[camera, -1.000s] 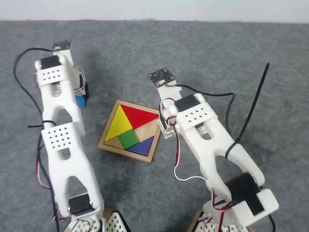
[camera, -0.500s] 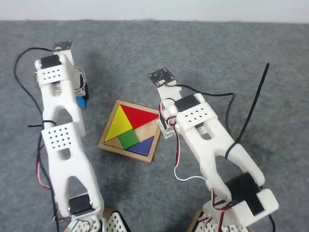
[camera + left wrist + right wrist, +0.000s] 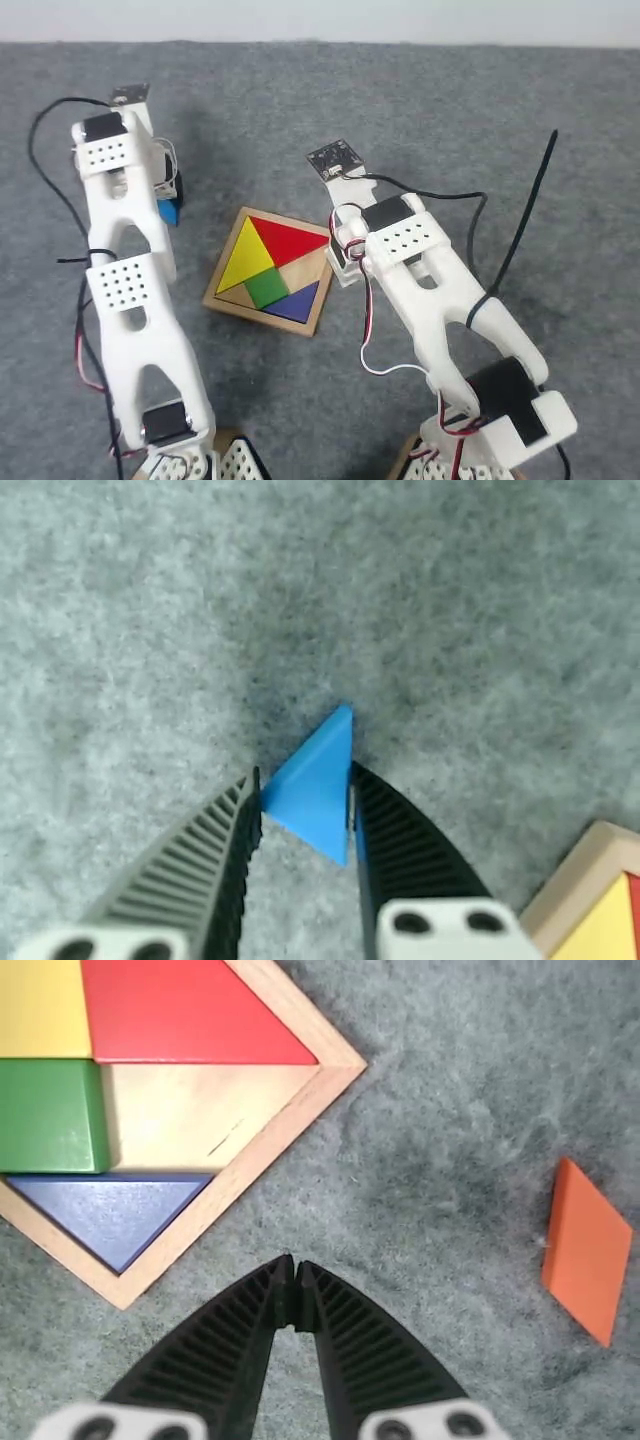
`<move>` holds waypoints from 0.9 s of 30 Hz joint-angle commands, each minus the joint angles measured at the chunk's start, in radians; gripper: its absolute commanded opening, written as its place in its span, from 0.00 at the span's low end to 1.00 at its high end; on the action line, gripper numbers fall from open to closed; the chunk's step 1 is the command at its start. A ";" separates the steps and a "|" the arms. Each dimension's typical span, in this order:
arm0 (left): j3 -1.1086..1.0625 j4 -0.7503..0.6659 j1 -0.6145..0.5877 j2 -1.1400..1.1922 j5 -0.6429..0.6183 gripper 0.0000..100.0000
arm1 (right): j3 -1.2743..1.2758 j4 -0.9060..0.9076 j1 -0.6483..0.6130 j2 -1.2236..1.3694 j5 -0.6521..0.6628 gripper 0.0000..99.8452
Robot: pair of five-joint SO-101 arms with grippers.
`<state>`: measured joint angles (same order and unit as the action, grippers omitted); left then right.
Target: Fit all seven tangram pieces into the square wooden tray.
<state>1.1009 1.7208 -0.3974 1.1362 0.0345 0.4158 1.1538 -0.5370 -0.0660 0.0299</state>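
Observation:
The square wooden tray (image 3: 224,301) lies mid-table, holding a yellow triangle (image 3: 243,256), a red triangle (image 3: 290,241), a green square (image 3: 266,288) and a dark blue triangle (image 3: 293,304); bare wood shows beside the green square (image 3: 190,1105). A light blue triangle (image 3: 318,780) rests on the carpet, with my left gripper (image 3: 303,798) shut on its sides; it peeks out beside the left arm (image 3: 169,210). My right gripper (image 3: 296,1290) is shut and empty, just off the tray's (image 3: 335,1070) edge. An orange parallelogram (image 3: 586,1250) lies flat on the carpet beyond it.
Grey carpet covers the table. The tray's corner (image 3: 585,880) sits close to the left gripper. A small black camera with a cable sits at the tip of the right arm. Open carpet stretches to the right and far side.

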 commanded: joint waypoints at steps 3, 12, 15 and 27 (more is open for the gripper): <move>0.028 0.037 -0.003 -0.064 -0.020 0.09 | -0.005 -0.008 -0.002 -0.067 0.012 0.01; -0.208 0.032 -0.003 -0.278 -0.021 0.09 | -0.005 -0.008 -0.001 -0.067 0.012 0.01; -0.289 0.023 -0.003 -0.348 -0.021 0.09 | -0.005 -0.008 -0.001 -0.067 0.012 0.01; -0.476 -0.258 -0.021 -0.342 -0.031 0.14 | -0.005 -0.008 -0.001 -0.067 0.012 0.01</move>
<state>0.6191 1.5459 -0.4158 0.8247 0.0176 0.4158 1.1538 -0.5370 -0.0660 0.0299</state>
